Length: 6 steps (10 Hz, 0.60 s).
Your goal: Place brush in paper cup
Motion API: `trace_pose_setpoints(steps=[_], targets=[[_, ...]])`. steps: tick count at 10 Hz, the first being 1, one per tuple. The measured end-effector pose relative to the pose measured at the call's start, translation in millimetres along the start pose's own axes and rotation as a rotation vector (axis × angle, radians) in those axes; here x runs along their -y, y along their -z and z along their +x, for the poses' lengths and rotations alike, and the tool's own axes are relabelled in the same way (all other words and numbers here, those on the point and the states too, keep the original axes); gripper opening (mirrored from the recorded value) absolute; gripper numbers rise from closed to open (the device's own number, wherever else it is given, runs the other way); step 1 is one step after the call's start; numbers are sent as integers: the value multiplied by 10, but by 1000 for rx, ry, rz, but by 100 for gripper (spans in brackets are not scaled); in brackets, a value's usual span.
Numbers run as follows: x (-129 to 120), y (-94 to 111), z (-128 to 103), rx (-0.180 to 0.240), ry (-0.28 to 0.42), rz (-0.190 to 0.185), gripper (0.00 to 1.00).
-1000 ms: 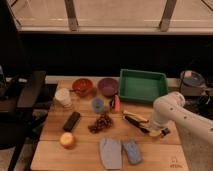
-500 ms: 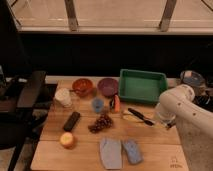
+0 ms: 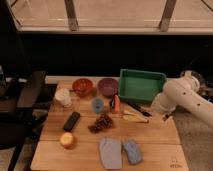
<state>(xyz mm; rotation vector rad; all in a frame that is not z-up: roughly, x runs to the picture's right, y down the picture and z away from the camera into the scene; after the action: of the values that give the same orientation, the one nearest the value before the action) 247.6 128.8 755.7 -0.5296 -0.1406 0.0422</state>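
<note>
**A:** Where is your gripper at this moment?

**B:** My gripper (image 3: 162, 115) hangs low over the right side of the table (image 3: 160, 137), close to the near right corner of the green tray (image 3: 142, 85). Its fingers are partly open, and I see the brush between them.

**A:** And the brush?

**B:** The brush (image 3: 136, 107) is in my gripper, clear of the wood. It is held slanted, one end to the far left and the other to the near right. The paper cup (image 3: 63, 97) stands upright at the far left of the table, well apart from the brush.

**A:** So which step is in hand?

**B:** I think it is the move to the paper cup. I must keep the fingers closed on the brush until it is over the cup.

**A:** Anything to watch on the way?

**B:** The way to the cup passes over the small blue cup (image 3: 98, 104), so I should lift high enough. Over the paper cup I would turn the brush end-down before I let go, otherwise it may tip the cup.
</note>
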Motion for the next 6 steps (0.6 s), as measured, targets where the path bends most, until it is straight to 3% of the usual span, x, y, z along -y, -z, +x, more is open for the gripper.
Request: trace_pose_setpoints(steps=[2,4,5,6], targets=[[139,-60,-391,39,79,-1,18],[277,-133,-948,77,184,-8,18],[303,-150,-1115,86,214,-12,18],[303,-155,-1136,81,223,-16,18]])
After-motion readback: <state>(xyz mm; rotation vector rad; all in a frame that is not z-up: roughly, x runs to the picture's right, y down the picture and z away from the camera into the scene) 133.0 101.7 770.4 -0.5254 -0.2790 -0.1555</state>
